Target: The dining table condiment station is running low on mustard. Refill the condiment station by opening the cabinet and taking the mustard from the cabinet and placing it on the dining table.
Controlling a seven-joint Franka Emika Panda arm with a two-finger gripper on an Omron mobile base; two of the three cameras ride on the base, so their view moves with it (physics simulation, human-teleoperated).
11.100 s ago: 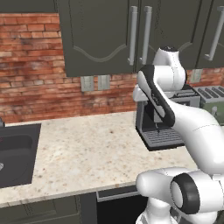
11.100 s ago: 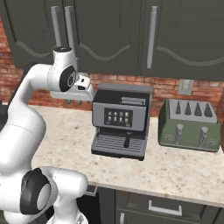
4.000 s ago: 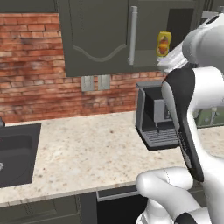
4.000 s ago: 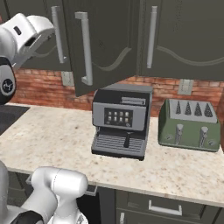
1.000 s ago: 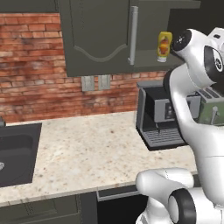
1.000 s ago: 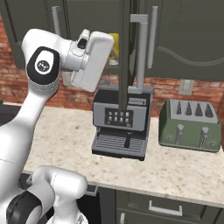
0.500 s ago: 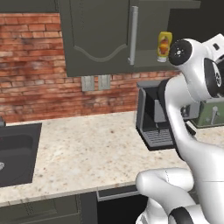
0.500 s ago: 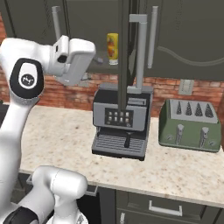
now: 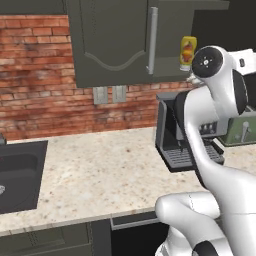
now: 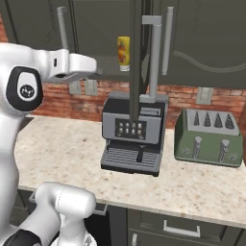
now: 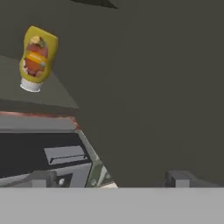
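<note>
So the mustard (image 10: pixel 123 50) is sitting on the cabinet (image 9: pixel 110 40) shelf, top centre of the right base view, top right in the left base view (image 9: pixel 188 50), and up in the top left corner of the hand view (image 11: pixel 37 57), cap down. The cabinet door (image 10: pixel 136 53) is swung out and shows edge-on just right of the bottle in the right base view.

The gripper (image 11: pixel 111 177) has its fingers spread wide with nothing between them, and it's aimed off to the side of the bottle rather than at it.

What I'd worry about:
- In the hand view the open door fills most of the frame, so reaching in from here could clip its edge.
- The bottle is small and stands on its cap, so an off-centre approach could knock it over or push it deeper.
- The coffee machine (image 10: pixel 133 137) sits right under the shelf, so if the mustard slips it lands there.
</note>
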